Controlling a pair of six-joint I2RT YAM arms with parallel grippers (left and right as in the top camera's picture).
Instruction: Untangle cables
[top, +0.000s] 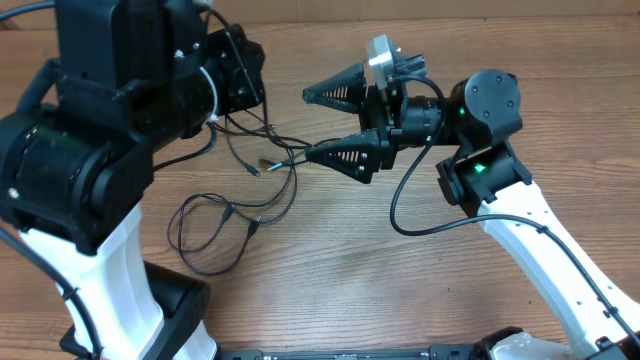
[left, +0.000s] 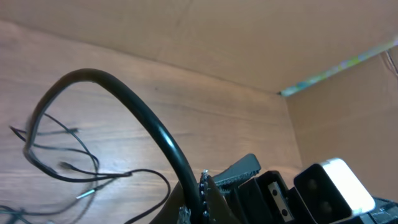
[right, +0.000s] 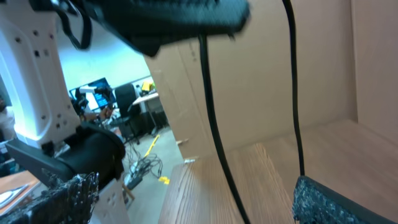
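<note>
2 arms (L (top: 90, 150), R (top: 520, 215)), 1 table (top: 350, 260), 1 loose tangle of thin blk cables (top: 254, 224), approx 2–3, exact no. unclear.

A wood-grain table (top: 330, 270) lies under both sets of jaws. Beyond the left jaws, 2 cardboard walls (left: 249, 37) meet in a corner, with a pale strip of tape (left: 336, 71) along the right one. Past the right jaws stand a lit monitor (right: 93, 87) and a black office chair (right: 127, 102), with a yellow object (right: 163, 180) on the floor.

The cables (top: 232, 210) vanish at their upper ends beneath the left arm (top: 100, 120); the right wrist view is mostly sharp.
</note>
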